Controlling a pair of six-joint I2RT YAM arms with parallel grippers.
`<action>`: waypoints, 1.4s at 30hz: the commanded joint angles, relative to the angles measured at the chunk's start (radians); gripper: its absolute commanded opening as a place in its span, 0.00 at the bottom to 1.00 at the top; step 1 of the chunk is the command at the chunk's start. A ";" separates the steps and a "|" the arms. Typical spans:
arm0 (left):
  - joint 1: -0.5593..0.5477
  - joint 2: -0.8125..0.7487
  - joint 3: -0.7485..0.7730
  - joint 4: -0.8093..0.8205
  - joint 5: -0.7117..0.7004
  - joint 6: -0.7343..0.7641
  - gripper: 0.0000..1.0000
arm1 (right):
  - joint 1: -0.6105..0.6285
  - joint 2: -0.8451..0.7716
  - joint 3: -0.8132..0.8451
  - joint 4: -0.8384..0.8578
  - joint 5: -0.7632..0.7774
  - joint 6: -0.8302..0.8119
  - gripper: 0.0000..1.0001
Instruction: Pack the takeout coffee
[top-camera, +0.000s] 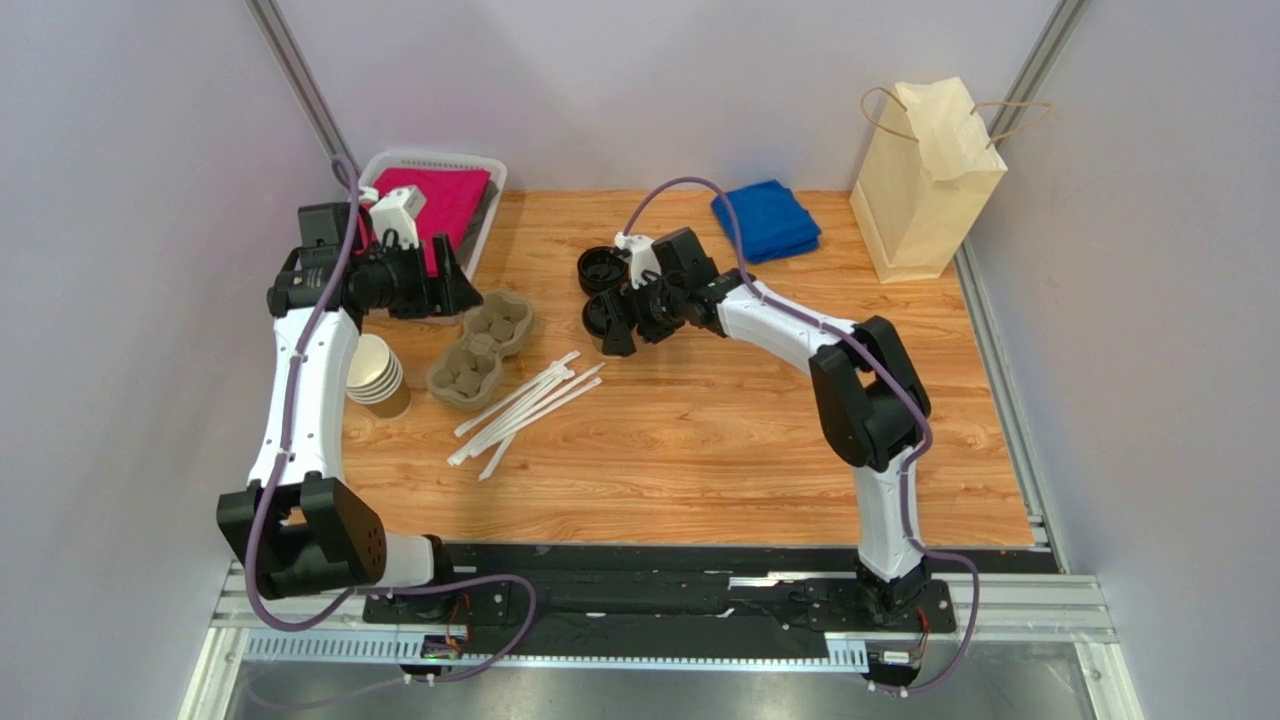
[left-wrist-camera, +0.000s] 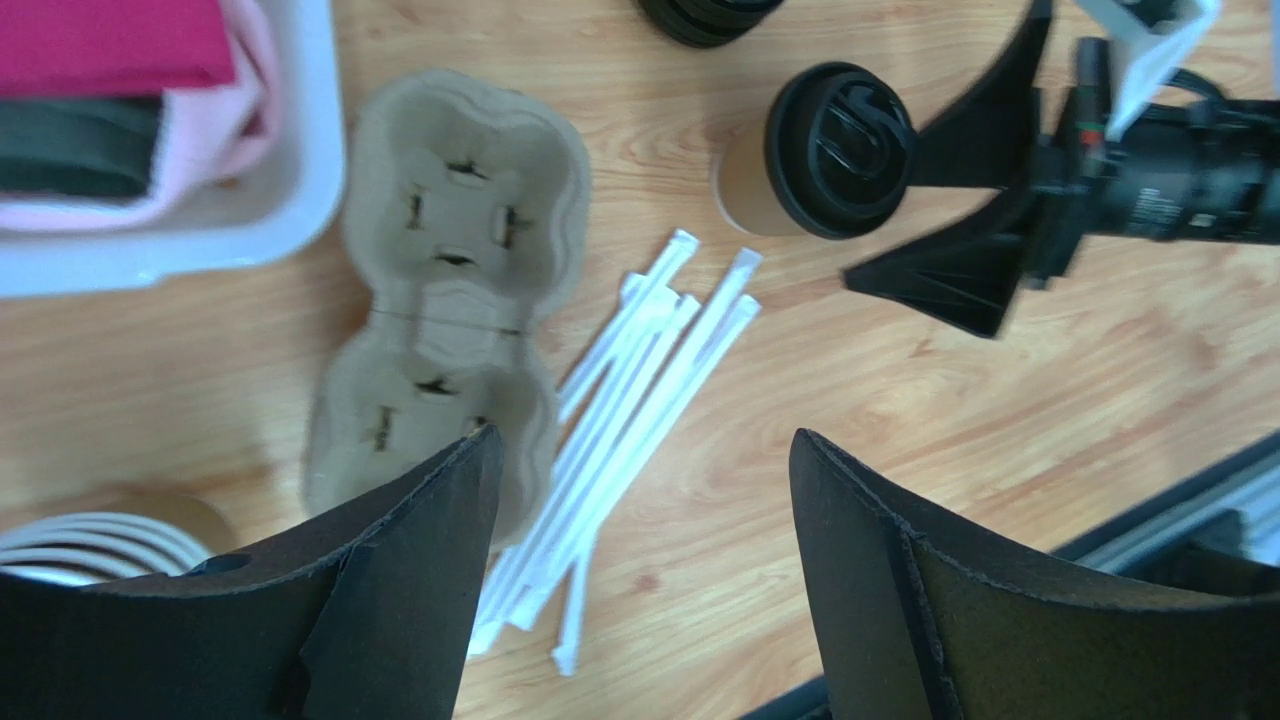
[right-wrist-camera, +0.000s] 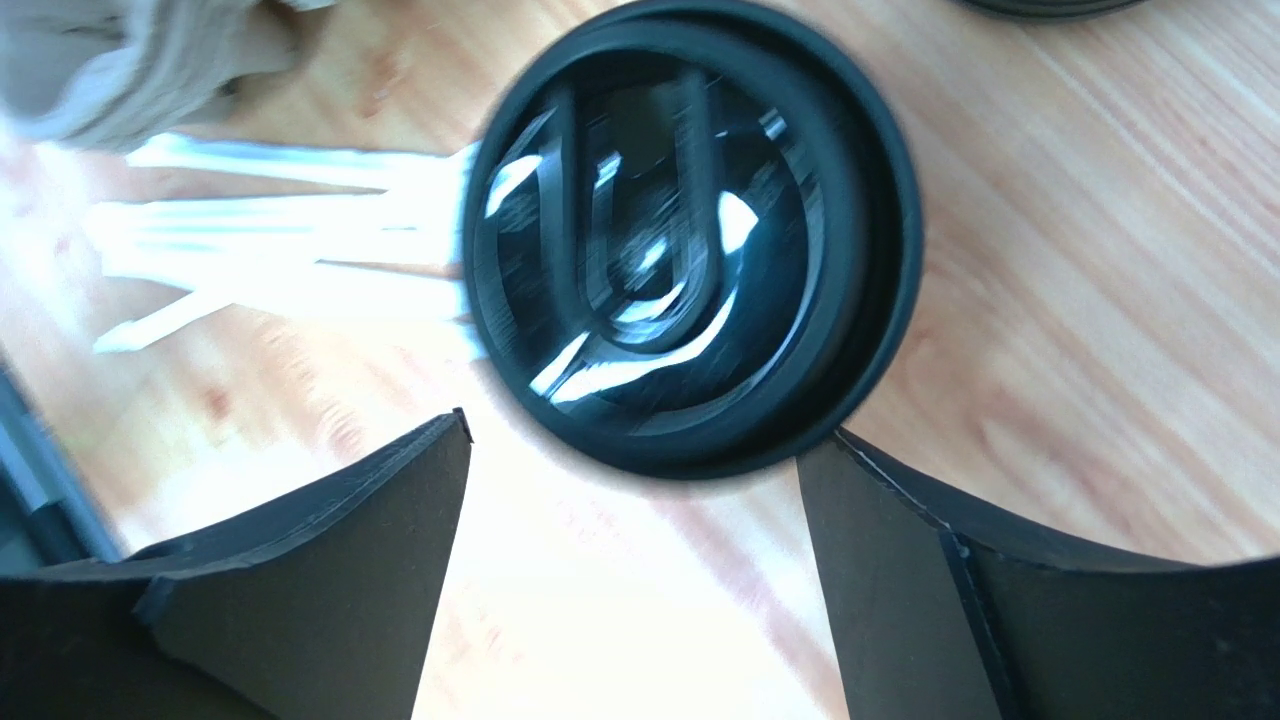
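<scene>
The takeout coffee (top-camera: 604, 318) is a tan paper cup with a black lid (left-wrist-camera: 836, 150), on the wooden table near the middle. In the right wrist view the lid (right-wrist-camera: 691, 240) fills the upper middle of the frame, face-on, just beyond my fingertips. My right gripper (right-wrist-camera: 639, 431) is open with only bare wood between its fingers, and it sits just right of the cup (top-camera: 628, 327) (left-wrist-camera: 902, 225). My left gripper (left-wrist-camera: 643, 438) hangs open above the straws and the cup carrier, near the white bin (top-camera: 448, 293), holding nothing.
A pulp cup carrier (top-camera: 481, 348) (left-wrist-camera: 451, 285) lies beside loose white straws (top-camera: 526, 408) (left-wrist-camera: 646, 375). A stack of lidless cups (top-camera: 376, 375) stands at the left. Loose black lids (top-camera: 601, 270), a blue cloth (top-camera: 766, 221), a paper bag (top-camera: 924, 180) and a white bin (top-camera: 484, 225) are further back.
</scene>
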 joint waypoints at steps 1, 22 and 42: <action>0.005 0.042 0.142 -0.101 -0.060 0.158 0.79 | 0.000 -0.208 -0.019 -0.074 -0.060 -0.017 0.85; -0.271 0.128 0.050 -0.119 -0.375 0.350 0.44 | -0.427 -0.743 -0.197 -0.459 -0.112 -0.152 0.88; -0.374 0.459 0.147 -0.017 -0.506 0.494 0.39 | -0.427 -0.793 -0.361 -0.430 -0.086 -0.094 0.88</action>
